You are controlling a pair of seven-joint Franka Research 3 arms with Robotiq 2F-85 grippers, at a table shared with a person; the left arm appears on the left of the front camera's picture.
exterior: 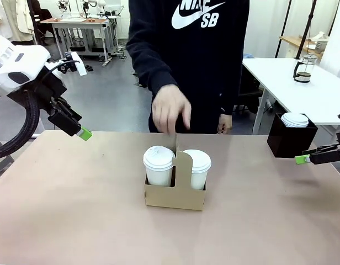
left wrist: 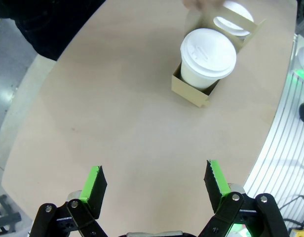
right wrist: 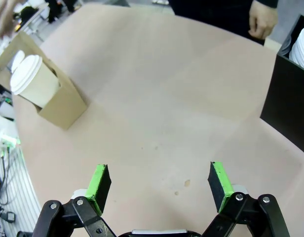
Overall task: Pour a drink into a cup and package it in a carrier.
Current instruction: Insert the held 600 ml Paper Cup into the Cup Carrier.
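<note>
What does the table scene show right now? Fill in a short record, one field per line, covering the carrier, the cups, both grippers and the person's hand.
carrier: brown cardboard carrier, mid-table
cups: two lidded white cups, one in each hole
left gripper: left gripper open, empty, above bare table
right gripper: right gripper open, empty, near black box
person's hand: hand just above the carrier's handle
black box: holds white lids

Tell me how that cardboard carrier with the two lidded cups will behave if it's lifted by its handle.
The carrier is thin folded cardboard, so its handle will probably flex. Two lidded cups sit side by side in it, so it likely hangs fairly level. The cups stand well above its walls, so a jerk could rock them.
</note>
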